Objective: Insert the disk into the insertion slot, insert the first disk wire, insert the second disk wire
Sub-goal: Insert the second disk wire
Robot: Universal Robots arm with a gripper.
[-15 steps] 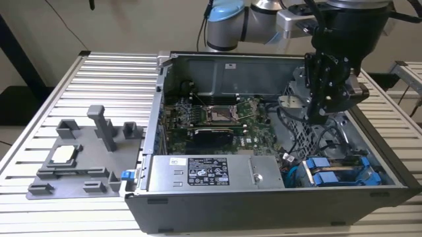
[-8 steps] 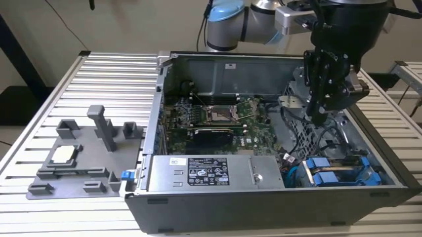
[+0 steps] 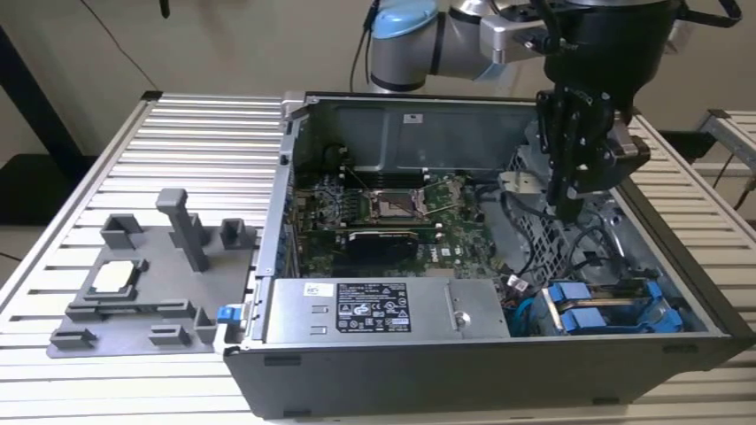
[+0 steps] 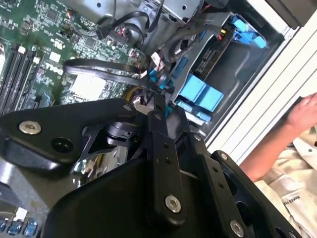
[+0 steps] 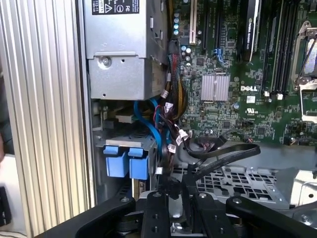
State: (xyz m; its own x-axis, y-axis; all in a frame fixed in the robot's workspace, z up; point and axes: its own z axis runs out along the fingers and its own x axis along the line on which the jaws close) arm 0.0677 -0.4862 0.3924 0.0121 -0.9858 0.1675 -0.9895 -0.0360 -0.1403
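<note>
Nearest in the exterior view, we are looking at the open computer case [image 3: 473,372] lying on the slatted aluminium worktop [image 3: 212,133]. A grey moulded fixture plate [image 3: 142,292] is sitting to the exterior view's left of it.

Inside the near wall, the boxy sheet-metal power supply [image 3: 378,310] is lying flat. To its right in the exterior view, the disk [image 3: 585,320] is sitting in the insertion slot [image 5: 124,144], a bay of folded grey sheet metal. Its bright blue plastic tabs are facing out, and a second blue-framed drive [image 3: 569,292] is lying against it. We are not telling the two drives apart with certainty.

The hand [image 3: 567,208] is hanging above and behind the disk, apart from the blue tabs. In the first wrist view it is pointing into a tangle of wires, with a flat black ribbon cable [image 5: 223,151] looping just beside its tip and a thin blue cable [image 5: 151,121] running toward the drives. The hand is slightly open.

Farther back, the green motherboard [image 3: 378,212] is lying flat on the case floor. Beyond the case, the arm's grey and pale-blue joint [image 3: 408,35] is reaching in.
</note>
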